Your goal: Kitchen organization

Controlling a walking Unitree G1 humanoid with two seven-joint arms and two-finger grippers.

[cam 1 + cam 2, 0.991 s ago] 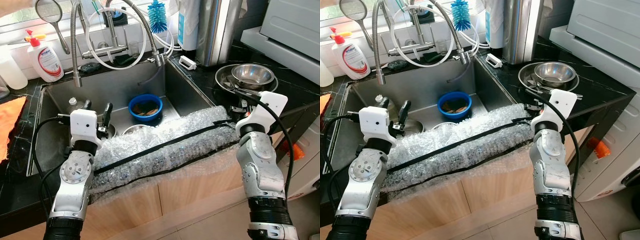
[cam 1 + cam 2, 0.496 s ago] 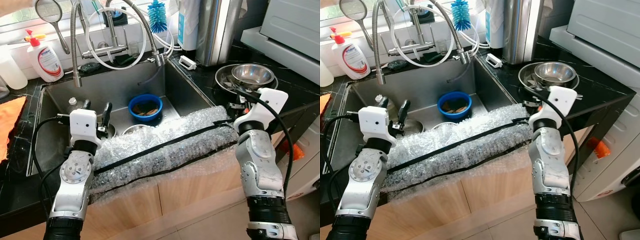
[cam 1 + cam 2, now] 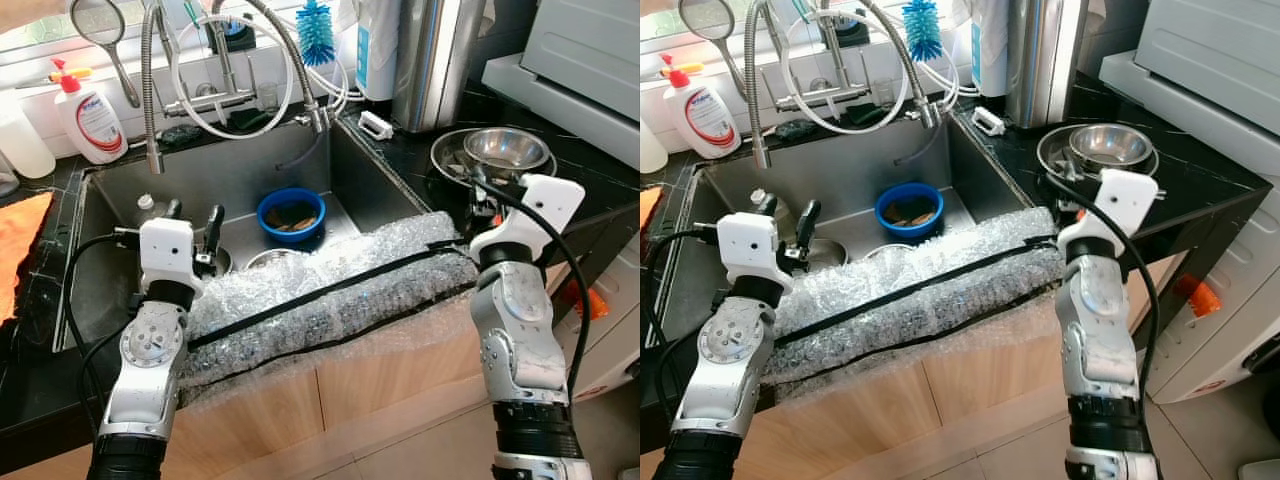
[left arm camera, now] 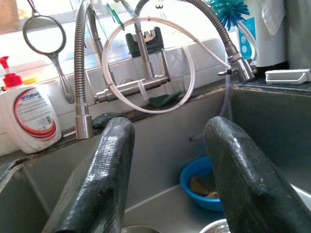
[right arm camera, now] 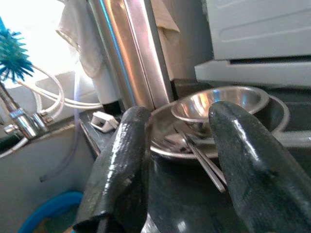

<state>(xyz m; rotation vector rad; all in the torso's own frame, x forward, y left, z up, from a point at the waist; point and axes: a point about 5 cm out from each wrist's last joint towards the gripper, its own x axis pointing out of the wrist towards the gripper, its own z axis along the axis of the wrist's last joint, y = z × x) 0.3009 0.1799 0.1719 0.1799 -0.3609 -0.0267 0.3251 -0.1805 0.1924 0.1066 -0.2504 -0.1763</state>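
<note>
Black stone counter (image 3: 30, 390) surrounds the steel sink (image 3: 110, 215) in front of me, and a long sheet of bubble wrap (image 3: 330, 300) lies over the sink's front edge and hangs a little down the wooden cabinet. At the far left a soap bottle (image 3: 95, 115) stands on the counter beside the sink.

My left gripper (image 4: 165, 174) hovers above the left part of the sink, near the left end of the bubble wrap; its fingers are spread and hold nothing. Behind it, a blue bowl (image 3: 291, 214) sits on the sink floor under the hanging tap hoses (image 3: 300, 80).

Further right, my right gripper (image 5: 177, 165) is raised over the right end of the wrap, also spread and empty, and it looks toward a metal bowl (image 3: 507, 148) that rests in a wider dish with some utensils.

I judge the loose wrap is the main risk: if my arms brush it, it may slide off the edge. My right fingers could also knock the stacked metal ware.
</note>
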